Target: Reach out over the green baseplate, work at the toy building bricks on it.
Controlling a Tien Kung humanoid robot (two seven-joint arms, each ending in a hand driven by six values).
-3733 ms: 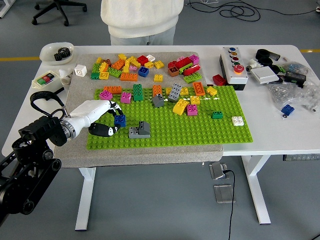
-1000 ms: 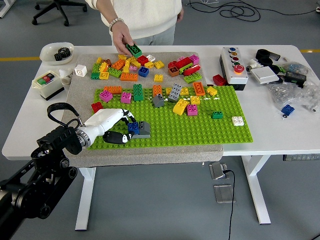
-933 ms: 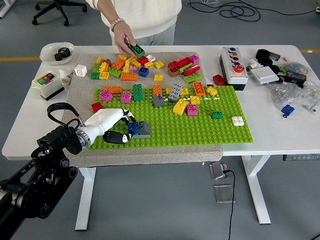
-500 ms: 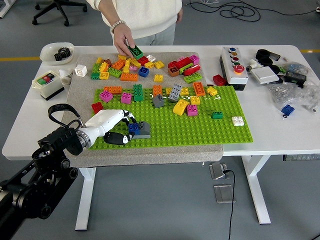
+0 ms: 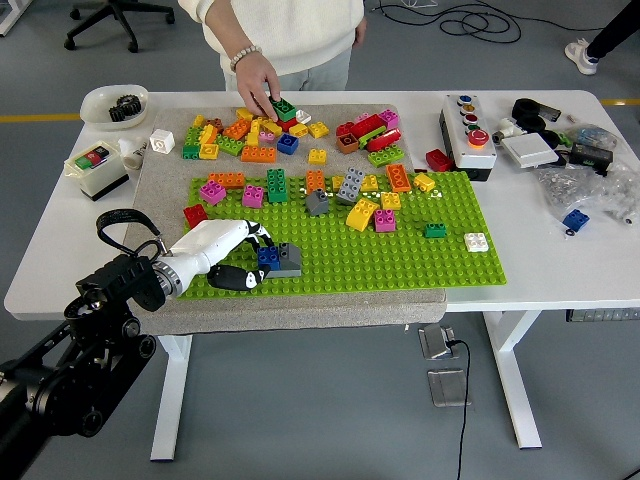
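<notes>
The green baseplate (image 5: 400, 262) lies on a grey mat and carries scattered bricks, mostly along its far edge. At its near left corner a blue brick (image 5: 267, 256) stands pressed against a grey brick (image 5: 287, 260). My left hand (image 5: 248, 258), white with black fingers, reaches in from the lower left and is curled on the blue brick, thumb low on the plate. A person's hand (image 5: 260, 85) at the far side holds a dark green brick (image 5: 284, 106) over the loose pile (image 5: 250, 130). My right arm is out of the picture.
A red brick (image 5: 195, 213) lies on the plate at its left edge. A button box (image 5: 467, 132) stands at the back right, and bags and parts (image 5: 590, 170) at the far right. A white bowl (image 5: 113, 104) and a switch box (image 5: 95, 166) sit at the left.
My left hand carried the blue brick right and nearer, up against the grey brick, and has held still for the last second. The person's hand moved the dark green brick slightly right.
</notes>
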